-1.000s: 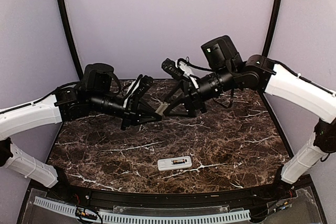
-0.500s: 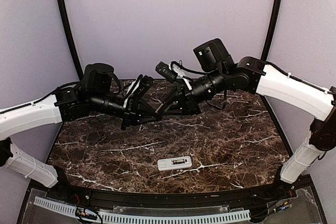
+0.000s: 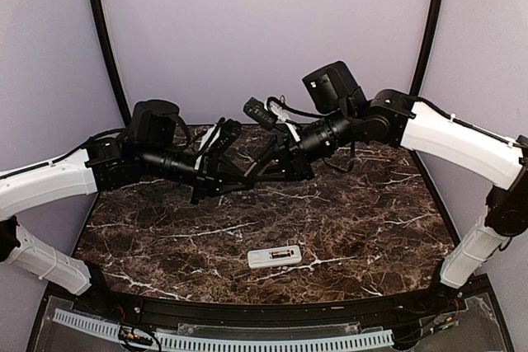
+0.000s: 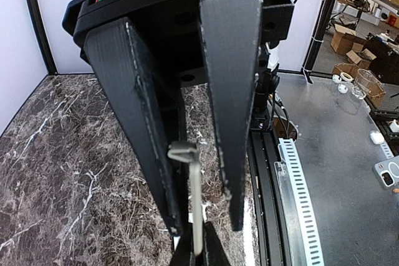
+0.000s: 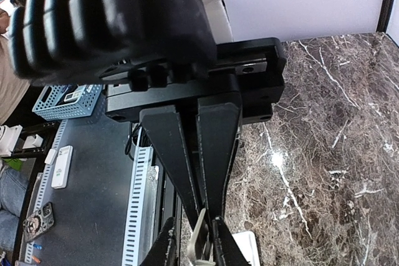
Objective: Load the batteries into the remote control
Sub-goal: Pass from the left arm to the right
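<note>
The white remote control (image 3: 262, 259) lies on the marble table near the front, back side up. The batteries (image 3: 283, 253) sit in its bay, dark with orange marks. My two grippers meet tip to tip above the table's middle. My left gripper is shut on one end of a thin grey cover piece (image 5: 198, 238). My right gripper is open, its fingers astride the cover's other, hooked end (image 4: 197, 197). In the left wrist view the right gripper shows a clear gap. In the right wrist view the left gripper (image 5: 209, 215) pinches the cover.
The dark marble table (image 3: 165, 237) runs to a black front rail (image 3: 247, 311) with a white slotted strip below. Black poles stand at the back corners. A white corner (image 5: 249, 244) shows under the right fingers, probably the remote.
My right arm has moved only slightly, keeping its gripper against the left gripper's tips and over the cover. The left arm and the remote have stayed put.
</note>
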### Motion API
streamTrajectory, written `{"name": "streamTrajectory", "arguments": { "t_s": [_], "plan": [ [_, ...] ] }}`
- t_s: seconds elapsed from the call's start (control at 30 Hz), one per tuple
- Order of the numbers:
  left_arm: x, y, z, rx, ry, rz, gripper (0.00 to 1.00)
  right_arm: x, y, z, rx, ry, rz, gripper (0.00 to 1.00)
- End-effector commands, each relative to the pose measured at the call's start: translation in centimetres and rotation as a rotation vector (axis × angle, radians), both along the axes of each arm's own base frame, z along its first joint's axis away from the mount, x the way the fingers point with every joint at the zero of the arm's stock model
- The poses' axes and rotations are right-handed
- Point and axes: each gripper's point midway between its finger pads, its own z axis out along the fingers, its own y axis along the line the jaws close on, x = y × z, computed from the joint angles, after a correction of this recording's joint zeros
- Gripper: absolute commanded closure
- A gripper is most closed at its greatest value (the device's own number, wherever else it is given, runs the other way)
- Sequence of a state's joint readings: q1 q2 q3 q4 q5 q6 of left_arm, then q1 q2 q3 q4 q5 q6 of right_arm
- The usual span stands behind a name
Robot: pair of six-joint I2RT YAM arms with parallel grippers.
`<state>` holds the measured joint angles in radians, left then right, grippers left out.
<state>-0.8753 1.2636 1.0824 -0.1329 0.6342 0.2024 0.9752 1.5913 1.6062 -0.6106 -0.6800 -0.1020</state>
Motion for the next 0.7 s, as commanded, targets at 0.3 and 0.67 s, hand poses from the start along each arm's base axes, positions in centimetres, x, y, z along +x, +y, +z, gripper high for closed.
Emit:
{"name": "streamTrajectory", "arguments": {
  "t_s": [0.3, 0.67],
  "plan": [
    [-0.3, 0.7, 1.1, 0.008, -0.035, 0.006, 1.0, -0.2, 0.0, 0.3, 0.012, -0.001, -0.007, 0.77],
    [-0.4, 0.8, 1.1, 0.008, -0.036, 0.009, 1.0, 0.2, 0.1, -0.6, -0.022, -0.002, -0.032, 0.77]
  ]
}}
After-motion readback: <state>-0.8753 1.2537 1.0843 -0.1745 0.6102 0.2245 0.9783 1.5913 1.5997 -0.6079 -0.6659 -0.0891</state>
